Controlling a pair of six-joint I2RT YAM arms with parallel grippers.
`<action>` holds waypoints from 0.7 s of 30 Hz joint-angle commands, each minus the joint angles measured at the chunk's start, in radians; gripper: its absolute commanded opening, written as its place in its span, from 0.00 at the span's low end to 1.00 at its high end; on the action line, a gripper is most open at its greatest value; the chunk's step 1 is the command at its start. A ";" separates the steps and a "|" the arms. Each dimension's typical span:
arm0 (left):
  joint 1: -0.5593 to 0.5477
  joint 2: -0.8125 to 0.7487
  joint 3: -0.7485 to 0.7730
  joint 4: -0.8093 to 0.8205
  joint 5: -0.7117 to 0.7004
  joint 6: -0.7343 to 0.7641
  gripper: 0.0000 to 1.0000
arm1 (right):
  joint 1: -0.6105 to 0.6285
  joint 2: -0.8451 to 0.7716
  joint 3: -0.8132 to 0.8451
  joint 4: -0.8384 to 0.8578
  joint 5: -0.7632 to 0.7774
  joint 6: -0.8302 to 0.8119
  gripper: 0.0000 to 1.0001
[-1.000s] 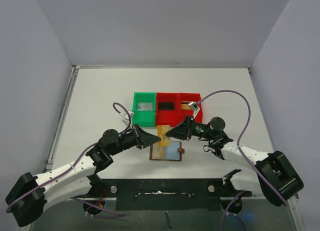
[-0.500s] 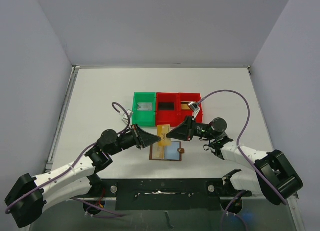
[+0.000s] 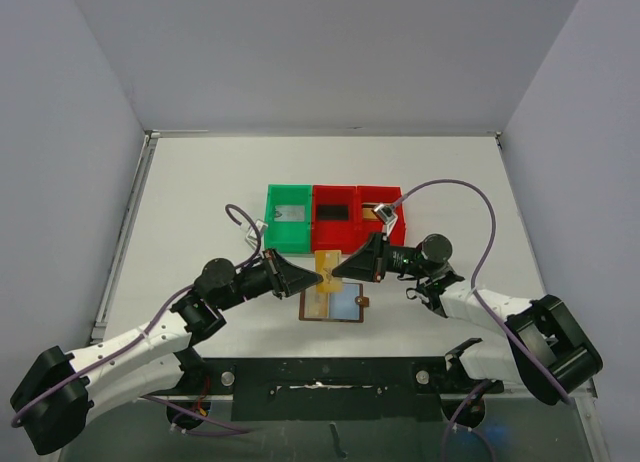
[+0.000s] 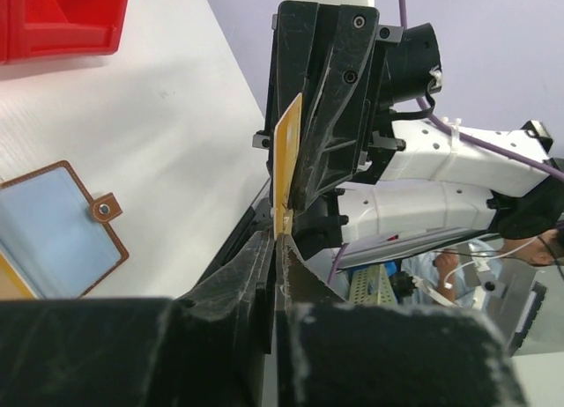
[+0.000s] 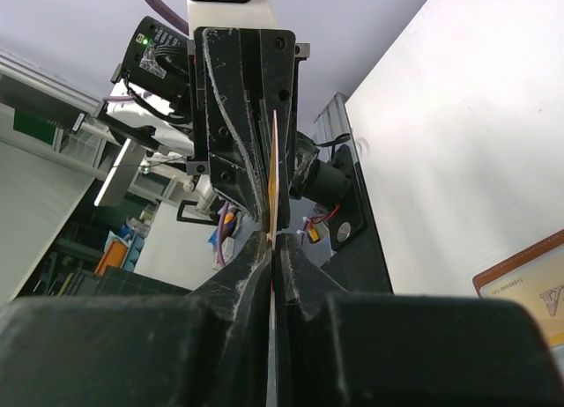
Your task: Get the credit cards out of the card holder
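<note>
The card holder (image 3: 340, 304) lies open on the table, brown rim, pale blue inside, with a gold card (image 3: 317, 304) on its left half. A second gold credit card (image 3: 327, 265) is held flat above the holder's far side. My left gripper (image 3: 318, 276) is shut on its lower left edge and my right gripper (image 3: 339, 269) is shut on its right edge. In the left wrist view the card (image 4: 286, 156) is between my fingertips (image 4: 264, 248) and the right gripper's jaws. In the right wrist view it (image 5: 272, 173) shows edge-on.
A green bin (image 3: 288, 232) and two red bins (image 3: 335, 233) (image 3: 376, 193) stand in a row just behind the card, each with something flat inside. The red bin (image 4: 62, 19) and holder (image 4: 53, 235) show in the left wrist view; the holder's corner (image 5: 529, 288) in the right.
</note>
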 commanded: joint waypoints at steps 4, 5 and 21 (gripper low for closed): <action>0.002 -0.015 0.130 -0.221 -0.048 0.121 0.45 | -0.005 -0.080 0.092 -0.163 0.002 -0.141 0.00; 0.002 -0.020 0.150 -0.280 -0.067 0.144 0.52 | -0.005 -0.096 0.103 -0.221 0.013 -0.180 0.00; 0.004 -0.148 0.370 -0.905 -0.523 0.386 0.72 | 0.029 -0.563 0.160 -0.914 0.624 -1.053 0.00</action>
